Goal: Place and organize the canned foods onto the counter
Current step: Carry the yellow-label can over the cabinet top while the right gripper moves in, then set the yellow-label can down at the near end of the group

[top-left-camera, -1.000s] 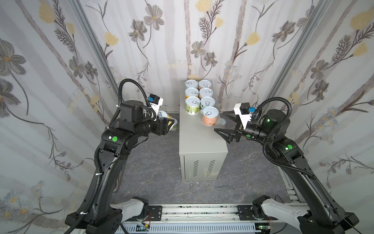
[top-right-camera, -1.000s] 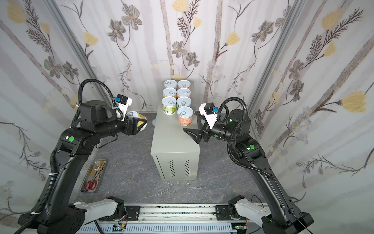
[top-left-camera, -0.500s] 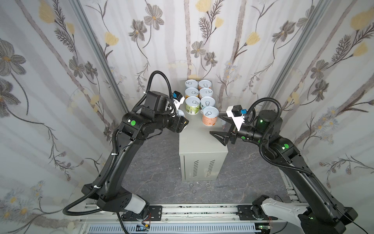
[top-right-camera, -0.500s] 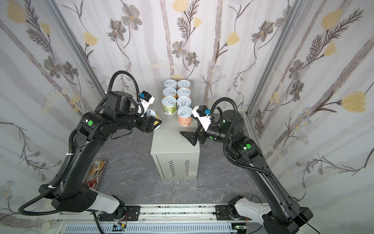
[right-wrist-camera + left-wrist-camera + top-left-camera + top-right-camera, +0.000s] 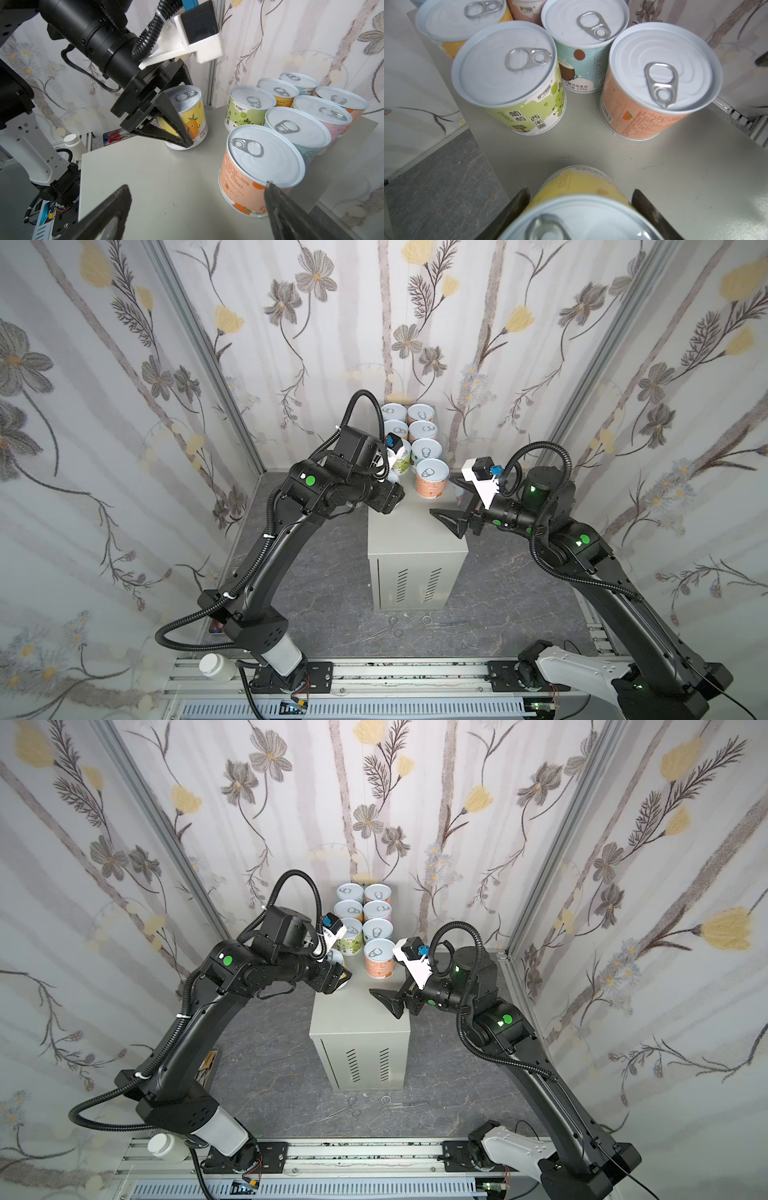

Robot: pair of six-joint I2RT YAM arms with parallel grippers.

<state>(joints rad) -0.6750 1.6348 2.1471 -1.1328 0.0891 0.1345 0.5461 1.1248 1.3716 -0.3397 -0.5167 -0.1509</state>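
The left claw (image 5: 580, 199) pinches a short yellow-labelled tin with a silver pull-tab lid (image 5: 193, 116), which sits tilted between its jaws at the edge of the flat light-grey metal surface (image 5: 155, 176). The right claw (image 5: 195, 197) is spread wide, with an orange-labelled tin (image 5: 255, 166) just beside one finger. Beyond that tin, six more tins (image 5: 299, 126) stand in two rows.

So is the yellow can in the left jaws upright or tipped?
Upright: the yellow can shows its pull-tab lid on top, base toward the counter.
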